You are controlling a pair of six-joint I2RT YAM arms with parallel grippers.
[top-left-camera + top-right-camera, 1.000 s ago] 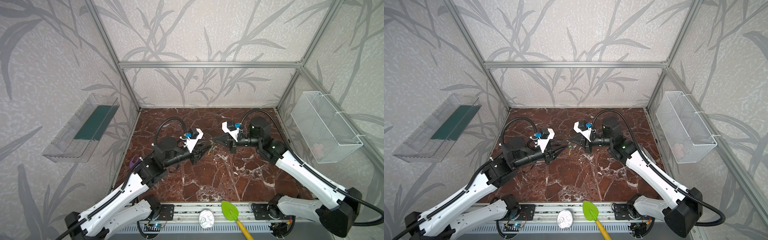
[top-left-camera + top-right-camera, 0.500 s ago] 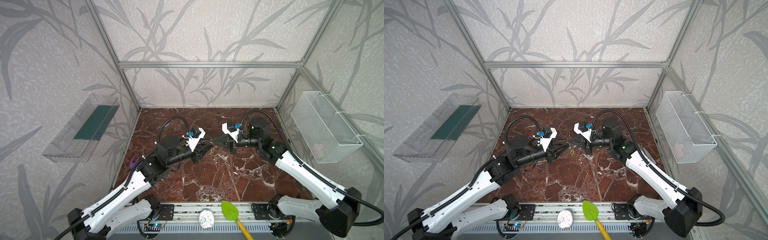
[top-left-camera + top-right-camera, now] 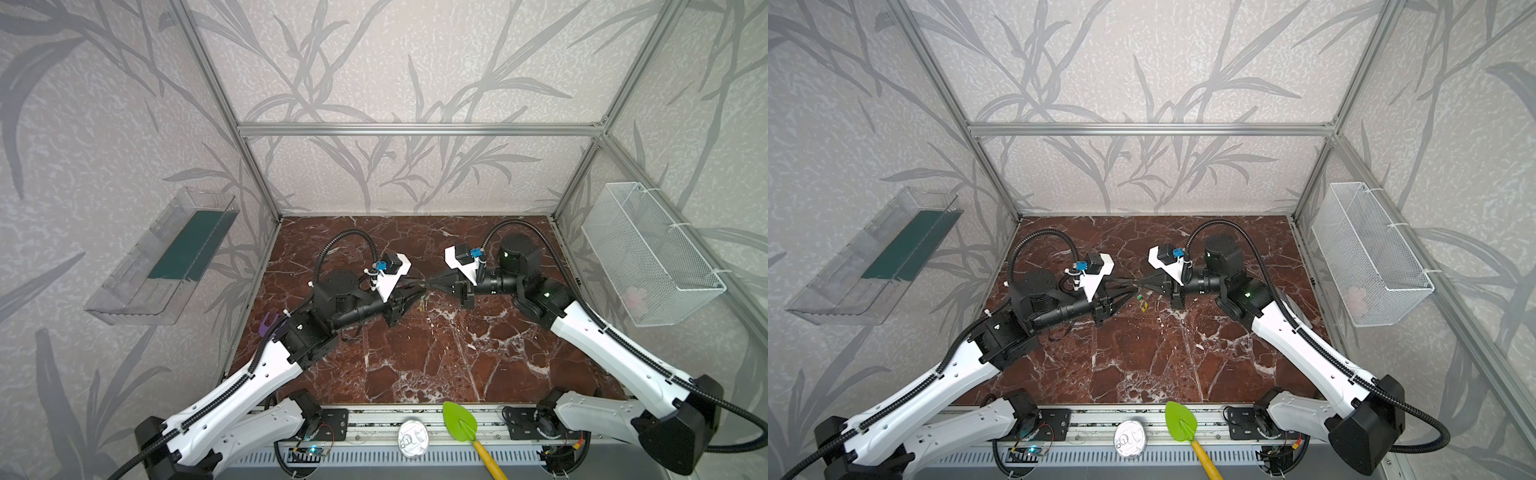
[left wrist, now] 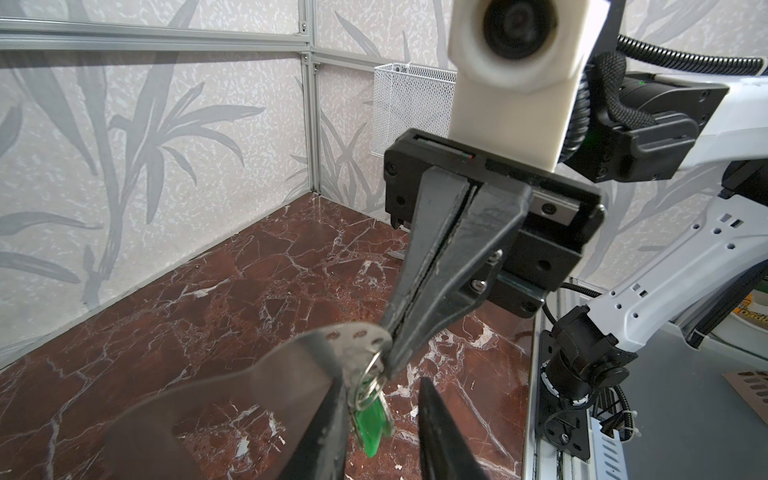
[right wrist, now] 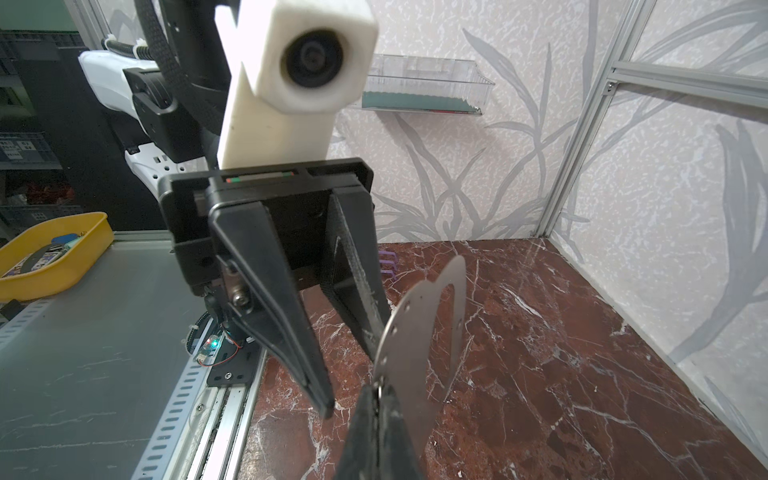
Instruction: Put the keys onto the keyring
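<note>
Both grippers meet tip to tip above the middle of the marble floor. My right gripper (image 5: 376, 388) (image 4: 388, 365) (image 3: 424, 284) is shut on the small split ring of the green-tagged key (image 4: 372, 419). That ring sits at a hole on the curved edge of the keyring (image 5: 415, 353) (image 4: 357, 337), a flat grey plate. My left gripper (image 4: 380, 386) (image 5: 351, 382) (image 3: 1133, 286) has its jaws apart, and the ring and green tag hang between them. The plate lies along the outer side of one left finger; my right gripper carries it. A green and yellow bit (image 3: 1143, 302) shows below the tips.
A purple fork-shaped toy (image 3: 268, 324) lies by the left wall behind the left arm. A wire basket (image 3: 648, 253) hangs on the right wall and a clear tray (image 3: 166, 257) on the left wall. A green spatula (image 3: 459, 419) and a round lid (image 3: 412, 434) lie on the front rail.
My left gripper has pushed a little to the right, closer to the right gripper's tips, and its jaws have narrowed slightly. The right arm has stayed put.
</note>
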